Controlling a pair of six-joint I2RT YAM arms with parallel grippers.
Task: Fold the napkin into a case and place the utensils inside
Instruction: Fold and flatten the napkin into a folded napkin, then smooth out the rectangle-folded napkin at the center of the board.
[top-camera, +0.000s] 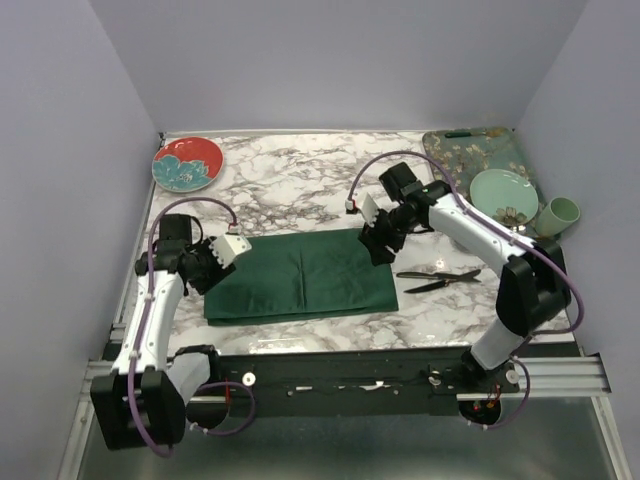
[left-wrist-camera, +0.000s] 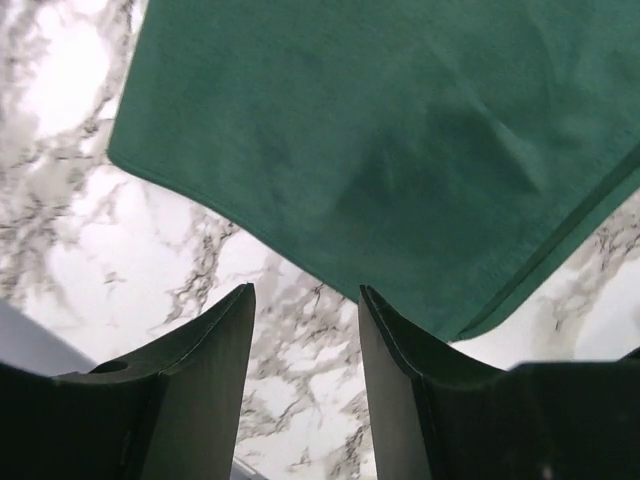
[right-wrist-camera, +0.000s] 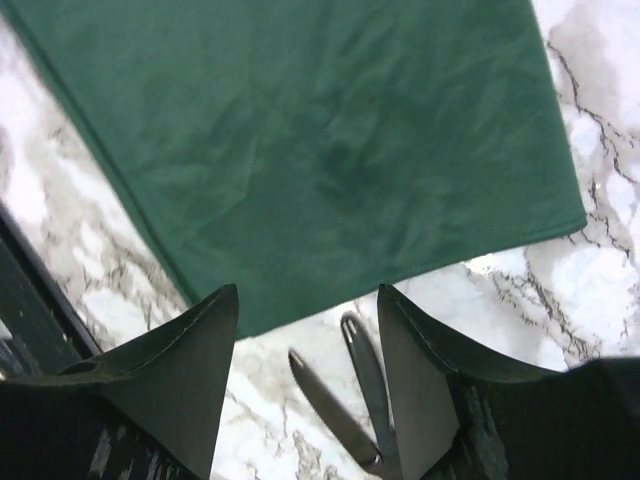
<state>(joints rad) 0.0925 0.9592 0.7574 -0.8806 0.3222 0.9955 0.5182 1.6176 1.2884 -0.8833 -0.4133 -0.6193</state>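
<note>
**Napkin** (top-camera: 300, 275): dark green cloth, laid flat as a broad rectangle at the centre of the table (top-camera: 300, 180). It is not yet narrowed into a case. It is judged soft, light and limp, and easily creased. Hold is best taken at a corner or free edge, pinched thinly.

**Utensils** (right-wrist-camera: 366, 375): two slim black pieces, laid just beside the napkin at its 3 o'clock. They are judged stiff, light and slippery.

**Left claw** (left-wrist-camera: 305, 300): spread and empty, held at the napkin's 9 o'clock edge.

**Right claw** (right-wrist-camera: 305, 300): spread and empty, held near the 2 o'clock corner.
</note>
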